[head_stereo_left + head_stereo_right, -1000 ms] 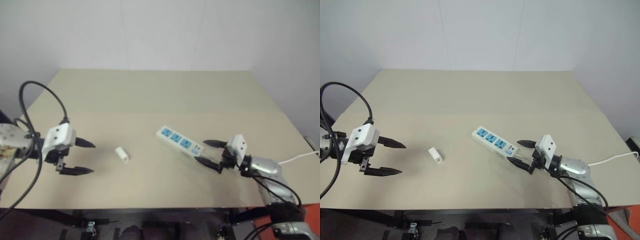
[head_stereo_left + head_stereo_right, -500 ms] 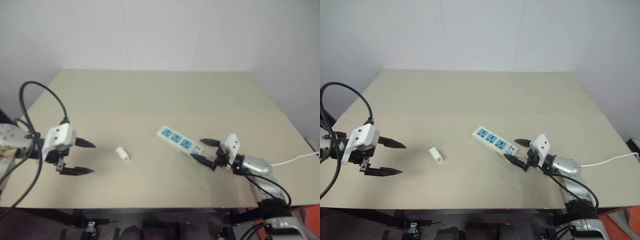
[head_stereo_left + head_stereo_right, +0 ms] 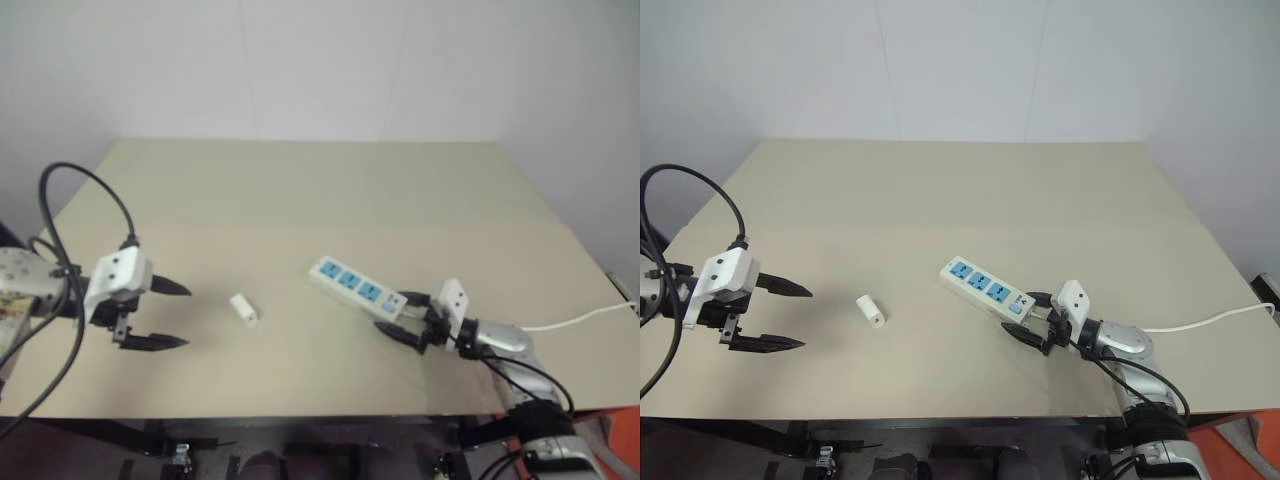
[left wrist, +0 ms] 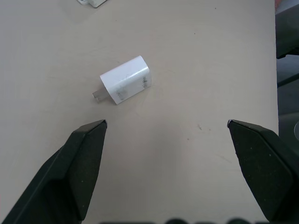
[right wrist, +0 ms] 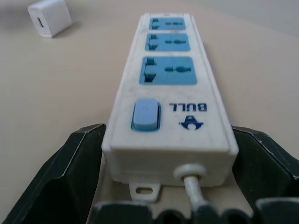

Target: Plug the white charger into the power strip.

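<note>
The right claw (image 3: pixel 1032 323), spread wide, straddles the switch end of the power strip (image 3: pixel 984 287) along its long axis; the white charger (image 3: pixel 871 311) lies on the table (image 3: pixel 940 190), nearer the wide-open left claw (image 3: pixel 790 316).

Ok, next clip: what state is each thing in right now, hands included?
Charger: lying on its side on the table, unplugged, nothing touching it.
Power strip: flat on the table, all three sockets empty.
Left hand: open, empty, short of the charger.
Right hand: open, fingers either side of the strip's switch end.
</note>
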You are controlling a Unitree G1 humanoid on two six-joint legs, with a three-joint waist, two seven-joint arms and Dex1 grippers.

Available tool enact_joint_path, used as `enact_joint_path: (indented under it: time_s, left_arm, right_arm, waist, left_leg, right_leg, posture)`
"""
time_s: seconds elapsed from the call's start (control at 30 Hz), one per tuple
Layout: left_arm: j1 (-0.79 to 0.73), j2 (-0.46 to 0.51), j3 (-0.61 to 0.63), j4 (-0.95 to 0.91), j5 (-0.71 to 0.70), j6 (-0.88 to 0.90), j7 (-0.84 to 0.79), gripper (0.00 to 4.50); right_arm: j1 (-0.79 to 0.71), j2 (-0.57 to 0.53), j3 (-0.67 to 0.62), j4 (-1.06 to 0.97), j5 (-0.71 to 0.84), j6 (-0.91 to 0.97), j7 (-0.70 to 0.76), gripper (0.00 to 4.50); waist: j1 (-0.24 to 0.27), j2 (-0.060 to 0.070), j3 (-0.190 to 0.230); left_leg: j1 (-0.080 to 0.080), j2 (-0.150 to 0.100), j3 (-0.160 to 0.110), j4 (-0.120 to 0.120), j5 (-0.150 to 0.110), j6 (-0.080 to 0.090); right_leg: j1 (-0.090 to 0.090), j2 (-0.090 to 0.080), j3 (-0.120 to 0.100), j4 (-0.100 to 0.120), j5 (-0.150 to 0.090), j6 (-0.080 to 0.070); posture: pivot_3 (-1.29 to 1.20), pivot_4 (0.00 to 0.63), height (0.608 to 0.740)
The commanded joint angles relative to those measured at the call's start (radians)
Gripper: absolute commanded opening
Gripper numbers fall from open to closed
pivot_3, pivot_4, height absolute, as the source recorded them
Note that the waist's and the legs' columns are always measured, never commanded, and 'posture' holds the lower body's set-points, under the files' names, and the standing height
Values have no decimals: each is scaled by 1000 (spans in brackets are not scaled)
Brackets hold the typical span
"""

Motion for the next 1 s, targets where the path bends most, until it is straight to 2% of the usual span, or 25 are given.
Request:
enact_joint_path:
  time_s: [0.03, 0.3, 0.47, 0.53, 0.63, 0.77, 0.87, 1.0]
  left_arm:
    - [-19, 8, 22, -12, -8, -5, 3, 4500]
    - [-82, -11, 21, 4, -35, 1, -8, 4500]
    - [-151, 8, -6, 26, -13, -15, -43, 4500]
    - [-186, 12, -40, 39, 11, -41, -78, 4500]
    - [-267, 58, -196, 36, 27, -123, -116, 4500]
    - [-470, 124, -515, 78, 96, -380, -116, 4500]
    - [-701, 73, -752, 165, 122, -518, -116, 4500]
    - [-909, 2, -1018, 253, 133, -655, -116, 4500]
  right_arm:
    - [-14, 3, -12, 14, 0, -35, -14, 4480]
    - [-22, 2, -15, 42, 5, -33, -11, 4480]
    - [-21, 9, -3, 40, 12, -29, 13, 3395]
    - [-20, 9, 1, 43, 8, -34, 21, 3400]
    - [-26, 2, 11, 54, -12, -58, 31, 3400]
    - [-58, -6, 14, 96, -21, -67, 55, 3400]
    - [-88, -21, 20, 138, -29, -71, 91, 3400]
    - [-111, -31, 22, 169, -32, -74, 126, 3400]
  waist:
    - [-1, 0, 0]
    - [0, -1, -1]
    - [-1, -1, -1]
    - [-2, -1, -1]
    - [0, -2, -1]
    - [0, -3, -1]
    - [2, -3, 0]
    - [1, -3, 0]
  left_leg:
    - [0, 0, 0, 0, 0, 0]
    - [1, 0, 0, 0, 0, 0]
    - [1, 0, 0, 0, 0, 0]
    - [1, 0, 0, 0, 0, 0]
    - [1, 0, 1, 0, 0, 0]
    - [1, -1, 1, 1, 0, 0]
    - [1, -1, 1, 2, 0, 0]
    - [0, -2, 1, 2, 0, 0]
  right_leg:
    - [0, 0, 0, 0, 0, 0]
    - [1, 0, 0, 0, 0, 0]
    - [1, 0, 0, 0, 0, 0]
    - [1, 0, 0, 0, 0, 0]
    - [1, 0, 0, 0, 0, 0]
    - [2, 0, 1, 0, 0, 0]
    - [2, 1, 1, 0, 0, 0]
    - [2, 1, 1, -1, 0, 0]
  posture:
    - [0, 150, 740]
    - [0, 150, 740]
    - [0, 150, 740]
    - [0, 150, 740]
    - [0, 150, 740]
    - [0, 150, 740]
    - [0, 150, 740]
    - [0, 150, 740]
